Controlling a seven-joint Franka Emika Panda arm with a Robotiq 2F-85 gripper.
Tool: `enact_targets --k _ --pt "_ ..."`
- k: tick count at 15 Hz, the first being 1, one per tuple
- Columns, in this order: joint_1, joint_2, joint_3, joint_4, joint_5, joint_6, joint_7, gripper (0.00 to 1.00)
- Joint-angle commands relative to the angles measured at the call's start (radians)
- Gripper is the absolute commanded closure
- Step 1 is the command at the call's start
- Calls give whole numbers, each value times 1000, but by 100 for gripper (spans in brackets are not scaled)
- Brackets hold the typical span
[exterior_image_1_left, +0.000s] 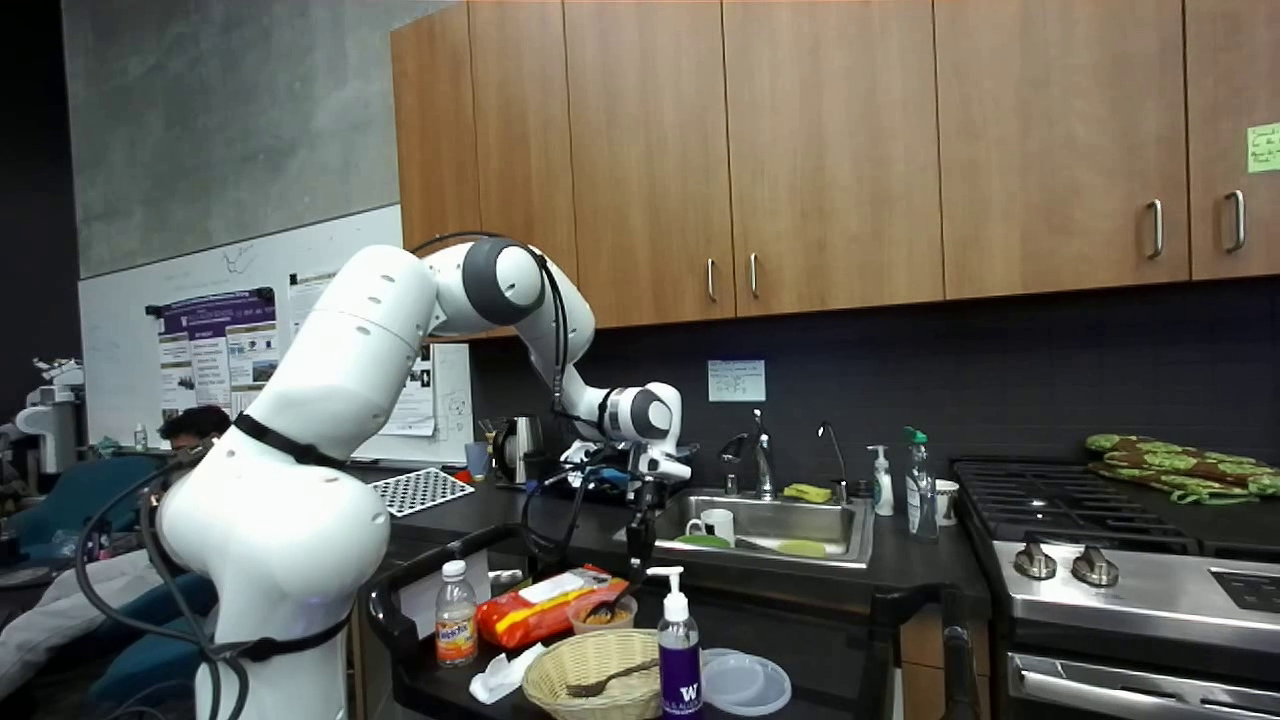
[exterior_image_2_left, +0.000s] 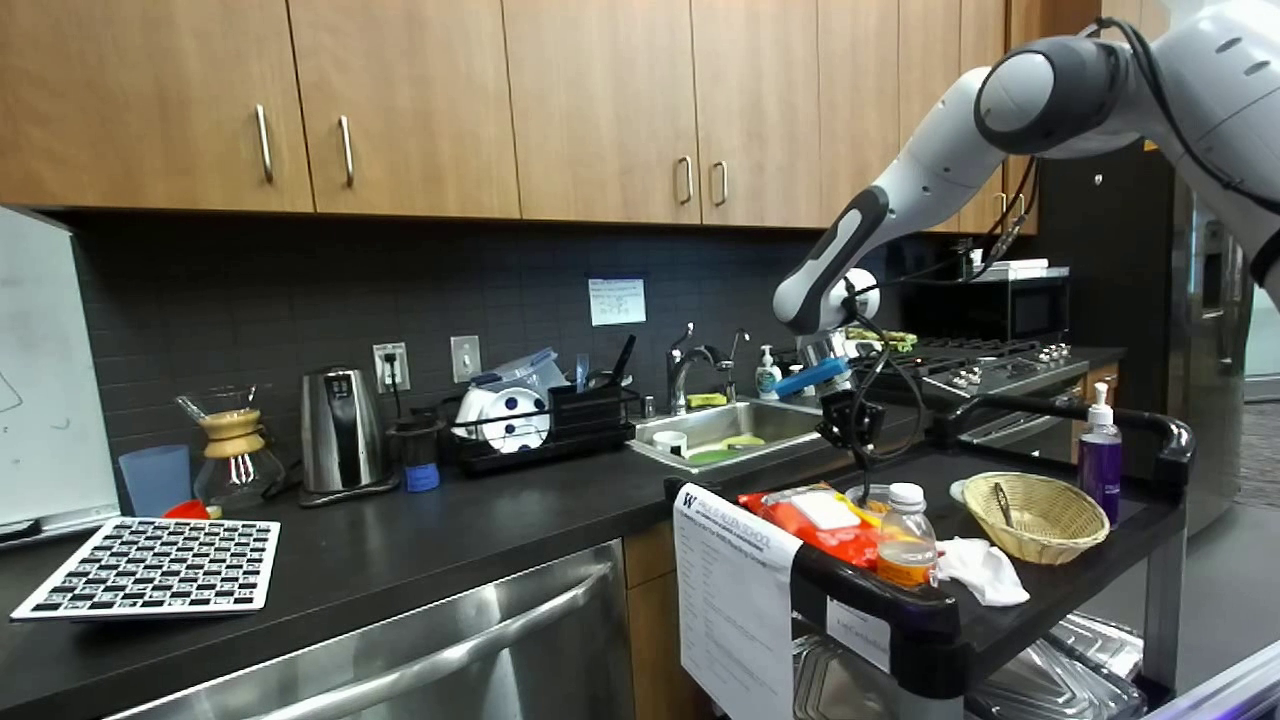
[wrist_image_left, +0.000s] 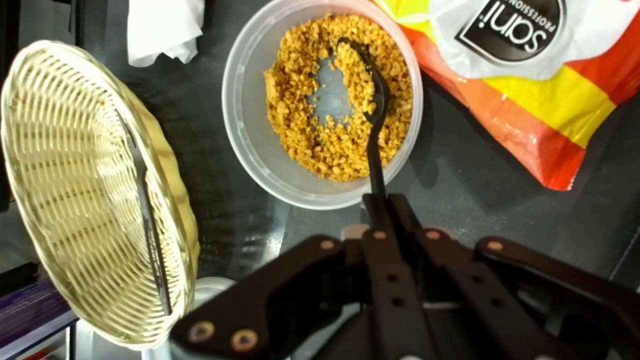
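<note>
My gripper (wrist_image_left: 385, 200) is shut on the handle of a black spoon (wrist_image_left: 375, 155). The spoon's bowl carries yellow-orange crumbs and lies over the crumbs in a round clear plastic tub (wrist_image_left: 310, 199); I cannot tell whether it touches them. The tub also shows in an exterior view (exterior_image_1_left: 622, 618). A red and yellow package (wrist_image_left: 540, 125) lies beside the tub, and in both exterior views (exterior_image_1_left: 520, 615) (exterior_image_2_left: 840, 540). A wicker basket (wrist_image_left: 65, 175) with a dark fork (wrist_image_left: 145, 210) in it stands on the tub's other side. The gripper points down over the cart in an exterior view (exterior_image_1_left: 640, 540).
A black cart (exterior_image_2_left: 1080, 570) bears these things, plus a drink bottle (exterior_image_1_left: 456, 620), a purple pump bottle (exterior_image_1_left: 681, 665), a white tissue (exterior_image_2_left: 985, 570) and clear lids (exterior_image_1_left: 750, 685). Behind it are a counter with a sink (exterior_image_1_left: 858, 545), a dish rack (exterior_image_2_left: 560, 430) and a stove (exterior_image_1_left: 1080, 520).
</note>
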Motion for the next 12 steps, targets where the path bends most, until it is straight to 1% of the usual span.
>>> enact_targets --k 1,8,12 --pt "-2 -8 10 -4 20 9 7 99" --pt "-4 -31 19 -62 43 14 -3 99" --pt "-8 -34 13 -75 35 -3 -15 99"
